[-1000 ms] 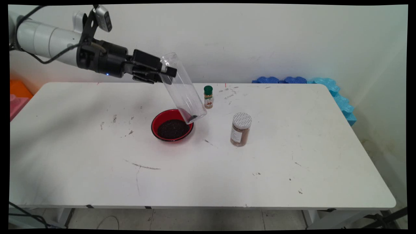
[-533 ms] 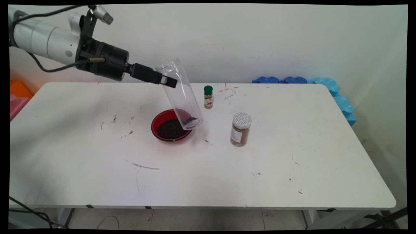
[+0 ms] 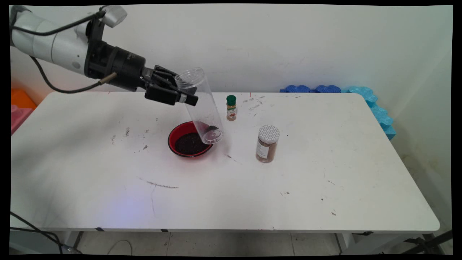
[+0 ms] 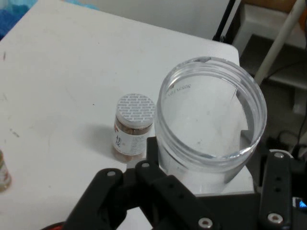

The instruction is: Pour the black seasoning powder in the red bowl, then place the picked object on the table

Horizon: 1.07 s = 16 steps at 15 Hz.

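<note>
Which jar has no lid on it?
The tall clear jar the gripper holds tilted over the red bowl; the green-capped bottle and white-lidded jar are closed.

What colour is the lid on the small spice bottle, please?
Green, on the small spice bottle; clearest in the main view.

No lettering here can be made out. The spice jar [image 4: 134,127] with the patterned white lid, just beyond the gripper [image 4: 211,191], carries a pale label [image 4: 118,140] with dark marks too small to read. The small green-capped bottle [image 3: 231,107] further off has a label too, equally illegible.
</note>
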Each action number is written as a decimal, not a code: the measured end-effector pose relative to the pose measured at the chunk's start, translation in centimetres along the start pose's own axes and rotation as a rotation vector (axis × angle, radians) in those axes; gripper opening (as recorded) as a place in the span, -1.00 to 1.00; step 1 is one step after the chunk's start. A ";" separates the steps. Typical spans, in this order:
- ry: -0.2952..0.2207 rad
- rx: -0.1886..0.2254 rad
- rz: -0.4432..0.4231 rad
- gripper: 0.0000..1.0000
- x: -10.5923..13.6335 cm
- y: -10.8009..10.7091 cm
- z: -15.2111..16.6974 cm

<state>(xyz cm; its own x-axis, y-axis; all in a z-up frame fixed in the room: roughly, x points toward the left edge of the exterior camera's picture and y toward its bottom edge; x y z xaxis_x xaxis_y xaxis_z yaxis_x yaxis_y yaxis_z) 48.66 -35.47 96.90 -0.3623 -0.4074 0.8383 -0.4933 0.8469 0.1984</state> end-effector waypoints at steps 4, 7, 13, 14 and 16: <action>-0.039 0.021 0.106 -1.00 0.6 0.9 0.0; -0.061 0.034 0.142 -1.00 1.2 1.5 -0.1; -0.091 0.050 0.186 -1.00 1.9 2.1 -0.2; -0.095 0.051 0.190 -1.00 2.0 2.2 -0.2; -0.102 0.055 0.197 -1.00 2.0 2.3 -0.2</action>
<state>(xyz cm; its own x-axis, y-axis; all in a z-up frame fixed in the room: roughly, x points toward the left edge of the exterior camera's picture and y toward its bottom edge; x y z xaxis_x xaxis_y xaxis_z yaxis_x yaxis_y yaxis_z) 46.93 -34.29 99.11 -0.5328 -0.2712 0.8016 -0.4464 0.8948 0.0060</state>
